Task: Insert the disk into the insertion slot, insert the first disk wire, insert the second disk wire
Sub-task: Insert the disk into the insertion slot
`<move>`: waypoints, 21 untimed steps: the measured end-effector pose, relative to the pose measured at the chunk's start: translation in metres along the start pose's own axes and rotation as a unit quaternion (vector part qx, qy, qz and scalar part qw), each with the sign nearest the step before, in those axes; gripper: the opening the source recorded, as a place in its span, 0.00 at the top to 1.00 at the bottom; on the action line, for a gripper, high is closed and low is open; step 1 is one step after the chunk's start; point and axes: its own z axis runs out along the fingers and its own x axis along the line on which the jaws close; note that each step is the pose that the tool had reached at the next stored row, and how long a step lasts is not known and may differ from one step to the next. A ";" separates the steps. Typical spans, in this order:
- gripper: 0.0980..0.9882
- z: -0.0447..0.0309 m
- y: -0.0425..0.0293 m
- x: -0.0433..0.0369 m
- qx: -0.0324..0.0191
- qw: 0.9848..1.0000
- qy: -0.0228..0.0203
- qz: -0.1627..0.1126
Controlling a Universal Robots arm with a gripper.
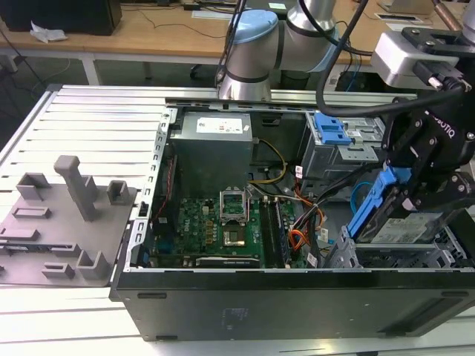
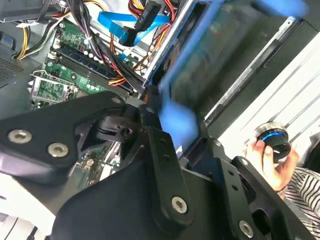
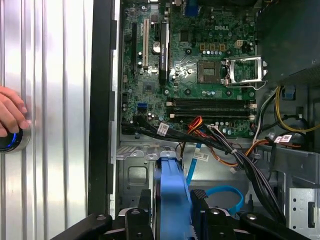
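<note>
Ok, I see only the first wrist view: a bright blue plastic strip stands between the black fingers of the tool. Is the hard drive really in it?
Observer: Yes. In the exterior view the flat silver hard drive with a white-and-blue label sits in that bright blue plastic carrier frame, and the tool is shut on it.
Operator: Is it lying flat?
Observer: No. It is tilted, lower end at the low grey perforated sheet-metal cage, upper end raised.
Operator: Anything outside the black computer case?
Observer: At the exterior view's left, a grey plate with upright blocks lies on the ribbed aluminium table.
</note>
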 end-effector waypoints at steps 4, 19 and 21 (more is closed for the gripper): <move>0.70 0.0002 0.0000 0.0000 0.000 1.000 0.000 0.000; 0.99 0.0185 -0.0159 -0.0003 0.000 1.000 0.000 0.000; 0.99 0.0228 -0.0262 -0.0006 0.000 1.000 0.000 0.000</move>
